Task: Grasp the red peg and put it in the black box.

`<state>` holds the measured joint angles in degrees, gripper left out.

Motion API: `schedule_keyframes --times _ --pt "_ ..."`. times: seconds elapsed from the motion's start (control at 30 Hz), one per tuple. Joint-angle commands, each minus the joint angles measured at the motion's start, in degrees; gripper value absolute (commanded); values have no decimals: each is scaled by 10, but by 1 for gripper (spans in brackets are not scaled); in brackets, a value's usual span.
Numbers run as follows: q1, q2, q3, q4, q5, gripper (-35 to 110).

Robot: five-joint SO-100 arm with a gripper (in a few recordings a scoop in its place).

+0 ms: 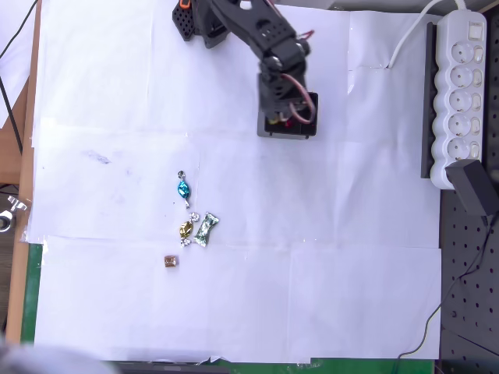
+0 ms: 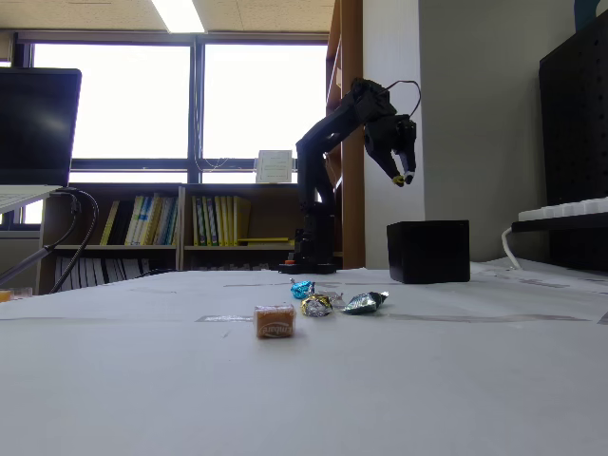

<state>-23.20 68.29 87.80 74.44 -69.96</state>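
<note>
I cannot pick out the peg for certain; a reddish speck shows at my fingers [image 2: 403, 178], in the box [image 2: 428, 252], so I judge it lies there. The box sits directly below them. Whether they are closed I cannot tell. The candies [image 1: 193, 220] lie close together on the table [image 1: 351, 257].

From my station I note a table [image 1: 374, 296] papered white. Small square black plastic box [image 2: 428, 251], solid black. Foil-wrapped candies: one bright blue [image 1: 183, 188], one gold [image 1: 185, 230], one silver-green [image 1: 206, 229]. Small brown cube [image 2: 275, 322], orange-tan. Black arm; hand [image 2: 404, 178] black, pale-tipped. White power strip [image 1: 460, 93].
</note>
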Motion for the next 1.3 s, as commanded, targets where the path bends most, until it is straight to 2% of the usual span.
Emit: schedule_keyframes --times 0.0,0.2,0.43,0.6,0.8,0.9,1.27 --pt "79 -146 -139 -164 -72 0" --pt "153 -230 -411 -374 -138 0" --pt "159 -358 -633 -454 -152 0" --pt "177 -563 -818 -451 -193 0" --pt "191 -729 -901 -327 -192 0" --pt "199 -801 -913 -219 -206 0" --pt "208 -813 -913 23 -179 0"
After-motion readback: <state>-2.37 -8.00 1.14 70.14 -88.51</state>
